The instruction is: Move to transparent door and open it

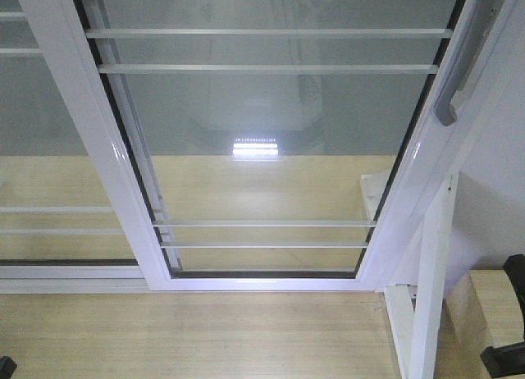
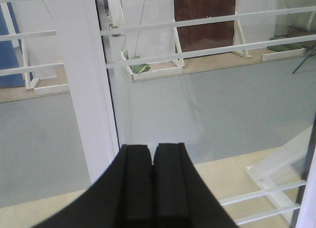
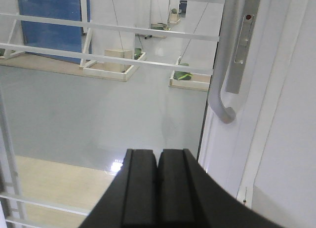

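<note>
Wood floor (image 1: 205, 338), one transparent door (image 1: 271, 149), one handle (image 3: 216, 92); left hand (image 2: 153, 148) and right hand (image 3: 158, 152) clenched.

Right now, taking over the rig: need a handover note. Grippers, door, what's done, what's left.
Left gripper: shut, holding nothing, pointed at the glass just right of a white frame post.
Right gripper: shut, holding nothing, not touching the handle, which sits above and to its right.
Transparent door: directly ahead in the front view, handle on its right edge. No gap shows there, so it looks closed.
Done: the base is up at the door.
Left: open the right gripper, probably take the handle with it, then slide the door open.
</note>
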Motion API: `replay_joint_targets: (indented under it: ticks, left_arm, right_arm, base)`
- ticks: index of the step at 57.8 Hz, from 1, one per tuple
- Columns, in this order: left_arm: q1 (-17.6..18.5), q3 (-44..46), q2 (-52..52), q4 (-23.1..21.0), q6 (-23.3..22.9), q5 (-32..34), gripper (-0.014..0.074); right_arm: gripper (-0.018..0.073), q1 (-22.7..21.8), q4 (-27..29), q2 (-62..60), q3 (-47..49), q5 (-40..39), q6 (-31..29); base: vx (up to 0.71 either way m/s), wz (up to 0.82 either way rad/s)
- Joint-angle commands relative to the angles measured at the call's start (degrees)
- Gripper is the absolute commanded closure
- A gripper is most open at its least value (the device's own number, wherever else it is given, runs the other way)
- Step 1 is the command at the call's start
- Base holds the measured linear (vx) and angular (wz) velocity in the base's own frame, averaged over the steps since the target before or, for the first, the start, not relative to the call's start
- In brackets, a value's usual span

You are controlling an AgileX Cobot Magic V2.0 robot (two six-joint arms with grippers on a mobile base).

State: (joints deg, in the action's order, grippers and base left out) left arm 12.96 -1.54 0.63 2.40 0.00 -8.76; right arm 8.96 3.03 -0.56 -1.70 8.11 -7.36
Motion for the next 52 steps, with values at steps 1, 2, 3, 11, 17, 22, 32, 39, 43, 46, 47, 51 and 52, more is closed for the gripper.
replay_joint_targets:
  ticks: [1,2,3,11,17,22,32,39,43,46,47,51,52]
  left_arm:
    - [0.26,-1.44,0.13,-0.51,-0.56,4.83,0.0593]
    - [0.26,-1.44,0.13,-0.51,-0.56,4.83,0.0593]
    - [0.26,-1.44,0.13,-0.51,-0.56,4.83,0.0593]
    - [0.26,-1.44,0.13,-0.51,-0.56,4.88,0.0593]
    - [0.26,-1.44,0.13,-0.51,-0.56,4.88,0.0593]
    - [0.26,-1.44,0.13,-0.51,-0.56,4.88,0.0593]
    - [0.26,-1.44,0.13,-0.51,-0.56,4.88,0.0593]
    - [0.26,-1.44,0.13,-0.51,-0.56,4.88,0.0593]
    - [0.26,-1.44,0.13,-0.51,-0.56,4.88,0.0593]
    - [0.26,-1.31,0.13,-0.51,-0.56,5.37,0.0593]
    - [0.26,-1.32,0.13,-0.51,-0.51,5.79,0.0593]
    - [0.26,-1.32,0.13,-0.51,-0.45,7.28,0.0593]
    - [0.26,-1.32,0.13,-0.51,-0.45,7.96,0.0593]
  right_arm:
    - [0.0564,-0.2,-0.05,-0.82,-0.77,-4.7,-0.59]
    - [0.0564,-0.2,-0.05,-0.82,-0.77,-4.7,-0.59]
    - [0.0564,-0.2,-0.05,-0.82,-0.77,-4.7,-0.59]
    - [0.0564,-0.2,-0.05,-0.82,-0.77,-4.7,-0.59]
    - [0.0564,-0.2,-0.05,-0.82,-0.77,-4.7,-0.59]
    - [0.0564,-0.2,-0.05,-0.82,-0.77,-4.7,-0.59]
    - [0.0564,-0.2,-0.05,-0.82,-0.77,-4.7,-0.59]
    - [0.0564,-0.2,-0.05,-0.82,-0.77,-4.7,-0.59]
    - [0.0564,-0.2,-0.05,-0.82,-0.77,-4.7,-0.59]
    - [0.0564,-0.2,-0.05,-0.82,-0.77,-4.7,-0.59]
    - [0.0564,-0.2,-0.05,-0.82,-0.77,-4.7,-0.59]
    - [0.0564,-0.2,-0.05,-0.82,-0.77,-4.7,-0.59]
    - [0.0564,-0.2,-0.05,-0.82,-0.77,-4.7,-0.59]
  base:
    - [0.0,0.01]
    - [0.0,0.01]
    - [0.0,0.0]
    - [0.0,0.0]
    - [0.0,0.0]
    - [0.0,0.0]
    - [0.0,0.0]
    - [0.0,0.0]
    - [0.0,0.0]
    - [0.0,0.0]
    - [0.0,0.0]
    - [0.0,0.0]
    - [0.0,0.0]
